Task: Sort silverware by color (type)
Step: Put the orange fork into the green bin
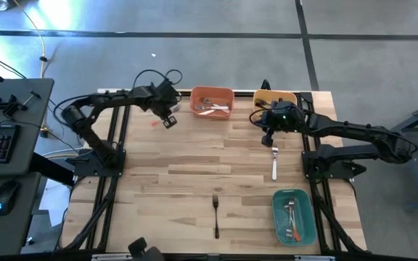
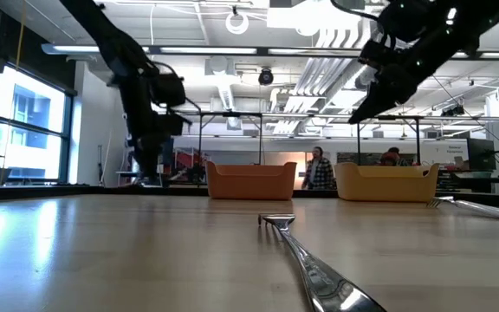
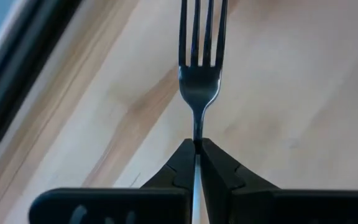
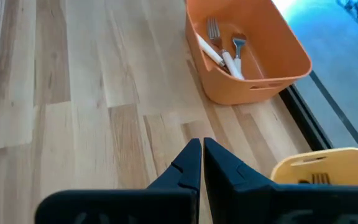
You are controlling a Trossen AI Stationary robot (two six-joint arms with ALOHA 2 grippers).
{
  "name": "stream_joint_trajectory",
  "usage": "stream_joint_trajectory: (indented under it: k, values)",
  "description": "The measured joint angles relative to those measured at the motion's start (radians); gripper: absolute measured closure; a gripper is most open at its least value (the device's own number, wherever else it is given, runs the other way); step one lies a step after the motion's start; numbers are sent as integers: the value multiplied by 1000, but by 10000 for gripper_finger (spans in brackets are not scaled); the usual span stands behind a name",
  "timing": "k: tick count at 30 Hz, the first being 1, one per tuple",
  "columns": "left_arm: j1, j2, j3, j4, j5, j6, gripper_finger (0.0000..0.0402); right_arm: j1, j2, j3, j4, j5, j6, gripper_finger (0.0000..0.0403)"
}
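Wooden table (image 1: 194, 174) holds the forks. The left gripper (image 3: 196, 163) has its fingers pinched tight on a fork (image 3: 199, 81) near the orange bin (image 1: 212, 102), at the table's far left. The right gripper (image 4: 199, 163) has its fingers pressed together with nothing in them, by the yellow bin (image 1: 274, 98). A black fork (image 1: 215, 214) and a white fork (image 1: 274, 163) lie on the table

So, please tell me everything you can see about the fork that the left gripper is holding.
The fork has a shiny silver metal head with four straight tines and a narrow neck. The left gripper is shut on that neck, so the head points forward past the dark fingers. Its handle is mostly hidden; the high view shows a small red-orange streak beside the gripper. It hangs over the light wooden table, near the far left edge.
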Motion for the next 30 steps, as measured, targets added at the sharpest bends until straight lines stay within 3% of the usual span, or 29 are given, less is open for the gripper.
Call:
stream_joint_trajectory:
  k: [6,9,13,16,19,25,30]
  values:
    - [-7,-214,-170,214,146,-51,399,0,0,-178,319,-86,43,403]
    - [-35,-325,-314,511,287,-101,400,0,1,-251,494,-113,135,403]
    - [-123,-393,-498,959,472,-206,400,11,1,-286,587,-181,214,397]
    - [-198,-393,-575,1239,485,-275,400,65,6,-293,671,-199,221,380]
    - [-268,-365,-587,1401,477,-297,401,145,38,-293,807,-199,214,352]
    - [-379,-287,-586,1642,412,-284,401,279,187,-290,1109,-124,182,284]
    - [-439,-189,-551,1749,409,-281,401,312,327,-219,1163,-112,212,242]
